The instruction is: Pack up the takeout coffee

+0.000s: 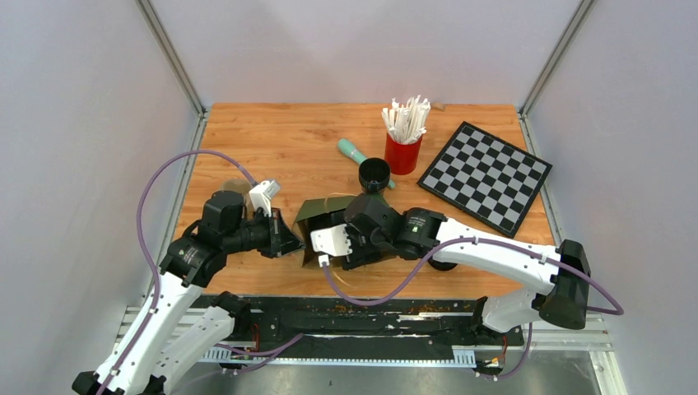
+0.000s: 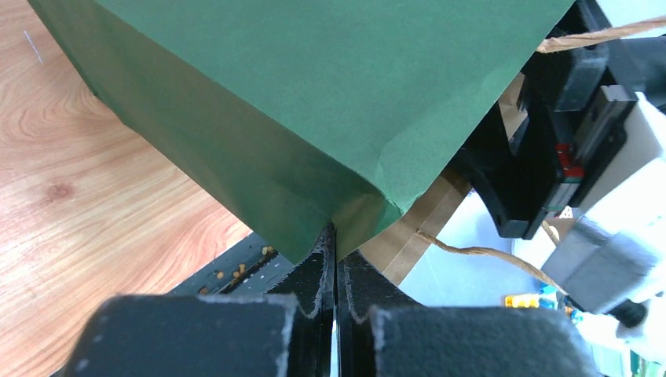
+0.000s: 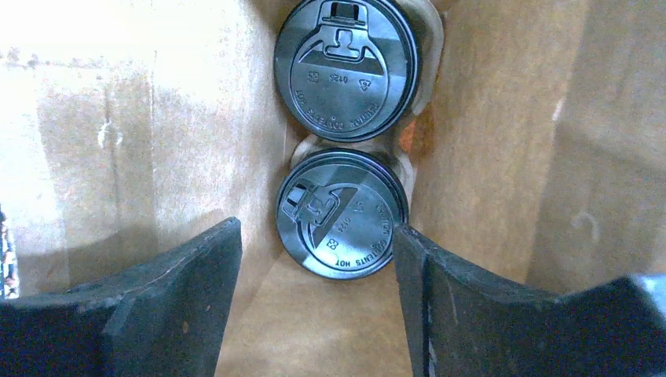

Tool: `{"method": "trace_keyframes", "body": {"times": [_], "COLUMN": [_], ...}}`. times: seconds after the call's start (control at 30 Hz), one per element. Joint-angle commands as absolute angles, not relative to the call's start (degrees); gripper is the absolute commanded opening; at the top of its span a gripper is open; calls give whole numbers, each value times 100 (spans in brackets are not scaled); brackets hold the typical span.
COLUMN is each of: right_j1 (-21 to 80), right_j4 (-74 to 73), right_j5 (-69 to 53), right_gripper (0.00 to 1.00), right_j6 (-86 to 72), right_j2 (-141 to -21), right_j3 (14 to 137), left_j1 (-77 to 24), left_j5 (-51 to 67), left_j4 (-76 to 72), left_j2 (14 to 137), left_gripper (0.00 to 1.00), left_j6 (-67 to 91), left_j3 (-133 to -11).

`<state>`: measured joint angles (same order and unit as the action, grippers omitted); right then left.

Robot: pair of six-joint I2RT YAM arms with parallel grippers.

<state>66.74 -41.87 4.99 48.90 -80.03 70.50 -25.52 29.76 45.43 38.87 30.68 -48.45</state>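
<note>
A green paper bag stands upright near the table's front edge. My left gripper is shut on the bag's rim at the left of its mouth. My right gripper is inside the bag's brown interior, open, with nothing between its fingers. Two coffee cups with black lids stand deeper in. The nearer lid is just past the fingertips, close to the right finger. The farther lid is behind it. In the top view the bag hides the cups and the right fingers.
A red cup of white sticks stands at the back. Beside it are a black cup and a teal-handled tool. A checkerboard lies at the right. The bag's twine handle hangs near my left gripper.
</note>
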Motion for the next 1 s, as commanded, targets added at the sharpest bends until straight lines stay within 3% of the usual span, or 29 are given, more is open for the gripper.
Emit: {"method": "trace_keyframes", "body": {"times": [0.0, 0.97], "right_j1": [6735, 6511], "right_j4": [-4502, -4333], "right_j5": [222, 90], "right_gripper": [68, 52], "right_j6": [4715, 3482], "right_j2": [-7787, -7321], "right_j3": [7508, 8436], "left_j1": [-2566, -2566], "left_j5": [2986, 2920], "left_j4": [4520, 4505], "left_j2": [3882, 3818], "left_gripper": [0, 0], "left_j6": [3231, 4818], "left_j3": [-5108, -5371]}}
